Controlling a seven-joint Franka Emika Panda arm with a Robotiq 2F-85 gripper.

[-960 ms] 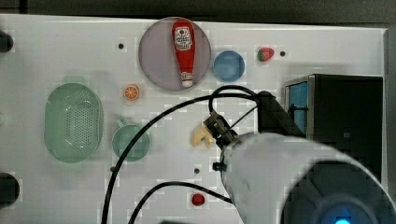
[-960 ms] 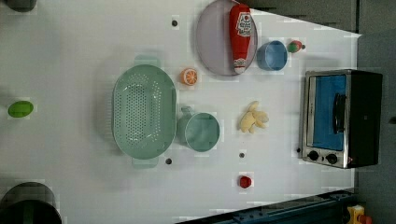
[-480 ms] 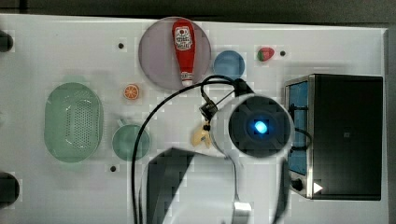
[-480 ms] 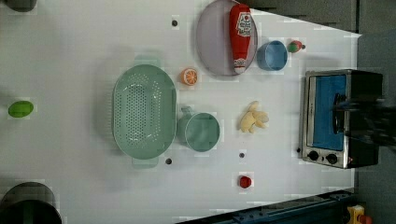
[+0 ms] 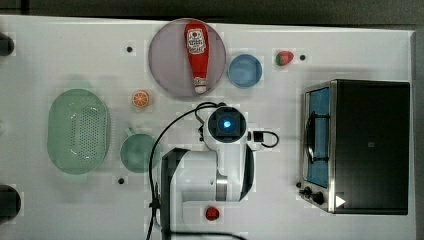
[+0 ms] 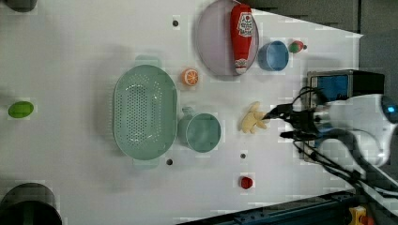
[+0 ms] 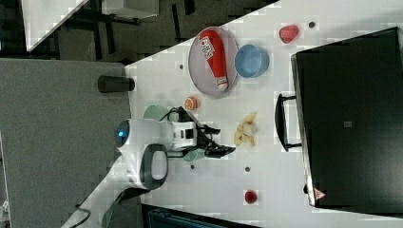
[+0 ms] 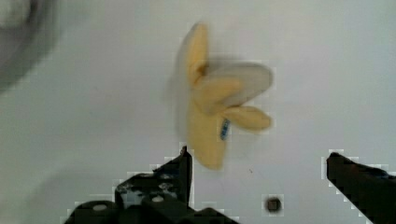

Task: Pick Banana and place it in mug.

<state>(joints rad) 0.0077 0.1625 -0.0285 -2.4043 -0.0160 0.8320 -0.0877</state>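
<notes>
Table (image 5: 60, 45) white and broad in the top view, where the arm's wrist sits over the middle, with the teal mug (image 5: 137, 152) to the top view's left of it beside the perforated basket (image 5: 77, 130), and a ketchup bottle (image 5: 196, 52) lying on a plate (image 5: 167, 65) next to a blue cup (image 5: 245, 70). Left view: the banana (image 6: 252, 118) lies on the table, apart from the mug (image 6: 202, 132), and the gripper (image 6: 274, 124) reaches in from the left view's right, one finger tip just at the fruit, jaws spread wide and empty. Right view: the gripper (image 7: 222, 140) stands near the banana (image 7: 244, 130). Wrist view: the banana (image 8: 215, 107), peel splayed, lies just ahead of the parted fingers (image 8: 180, 170).
</notes>
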